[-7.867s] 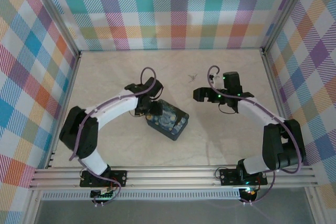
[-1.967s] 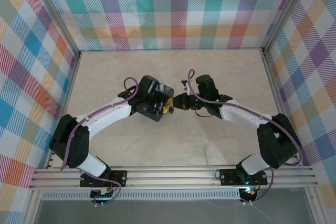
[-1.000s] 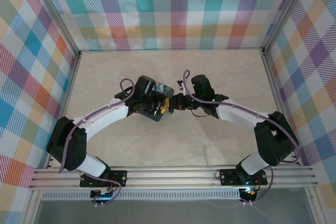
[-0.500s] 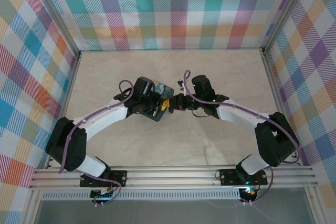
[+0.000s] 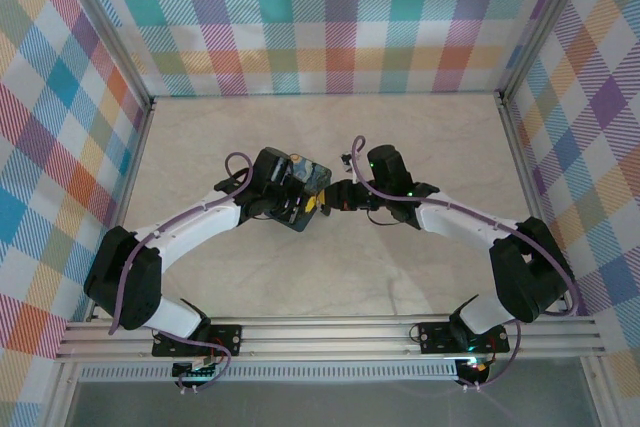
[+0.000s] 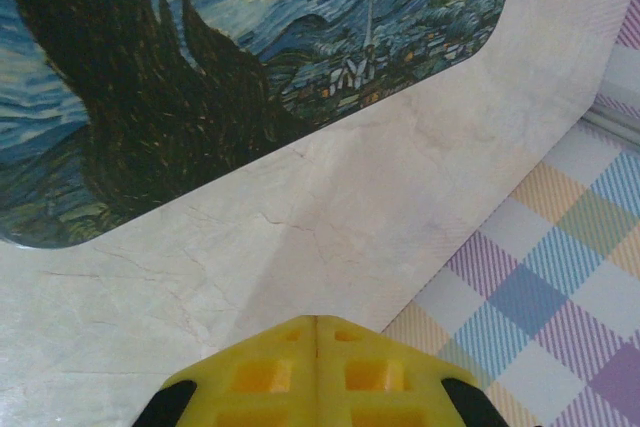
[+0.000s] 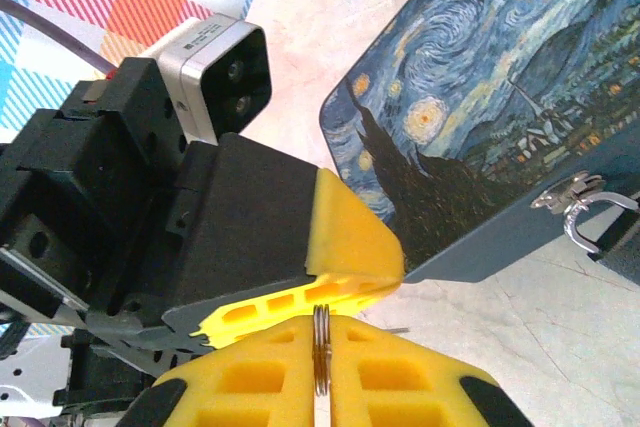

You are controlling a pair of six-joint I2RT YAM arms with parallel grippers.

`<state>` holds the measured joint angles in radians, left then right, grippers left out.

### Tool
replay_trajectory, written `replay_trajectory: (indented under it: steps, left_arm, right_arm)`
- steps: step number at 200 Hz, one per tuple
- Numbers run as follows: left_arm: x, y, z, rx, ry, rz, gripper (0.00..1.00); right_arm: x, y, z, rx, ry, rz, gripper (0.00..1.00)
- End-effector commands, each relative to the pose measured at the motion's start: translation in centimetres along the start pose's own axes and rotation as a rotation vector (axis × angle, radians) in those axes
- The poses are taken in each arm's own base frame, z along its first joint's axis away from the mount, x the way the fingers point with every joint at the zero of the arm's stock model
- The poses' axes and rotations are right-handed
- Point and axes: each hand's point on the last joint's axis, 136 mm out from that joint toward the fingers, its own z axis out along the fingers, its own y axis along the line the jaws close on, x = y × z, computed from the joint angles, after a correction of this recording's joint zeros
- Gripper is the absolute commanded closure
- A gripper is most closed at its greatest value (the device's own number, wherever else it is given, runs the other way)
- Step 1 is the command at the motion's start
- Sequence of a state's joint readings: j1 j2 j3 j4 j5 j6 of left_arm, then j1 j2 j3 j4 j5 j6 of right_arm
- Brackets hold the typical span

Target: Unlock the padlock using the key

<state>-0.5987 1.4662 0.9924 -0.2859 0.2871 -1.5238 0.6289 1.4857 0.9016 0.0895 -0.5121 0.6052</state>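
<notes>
The key (image 7: 320, 347) is pinched by its ring between the closed pads of the right gripper (image 5: 338, 197), just off a corner of the tin (image 7: 480, 117), so that it can be carried to the padlock (image 7: 615, 244). The padlock hangs at the hasp (image 7: 560, 197) on the tin's dark side wall. The left gripper (image 6: 316, 337) is closed, with nothing seen between its pads. Its tip is in the air clear of the tin, near the right gripper's tip. Clearance there is crowded by the left gripper, and the padlock lies farther along the wall.
</notes>
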Motion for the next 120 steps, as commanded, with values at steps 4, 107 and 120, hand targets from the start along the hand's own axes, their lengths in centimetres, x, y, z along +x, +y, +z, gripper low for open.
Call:
replay_trajectory:
  steps: [4,107,120]
  left_arm:
    - [-0.3,-0.2,-0.5,-0.012,-0.016,0.034,1.0]
    - [0.9,-0.7,0.2,0.023,0.067,-0.031,0.44]
    - [0.9,-0.8,0.4,0.035,0.077,-0.048,0.48]
  right_arm:
    - [0.1,0.3,-0.4,0.0,-0.014,-0.039,0.89]
    - [-1.5,2.2,0.8,-0.114,-0.044,-0.082,0.91]
    - [-1.3,2.5,1.2,-0.122,-0.031,-0.086,0.91]
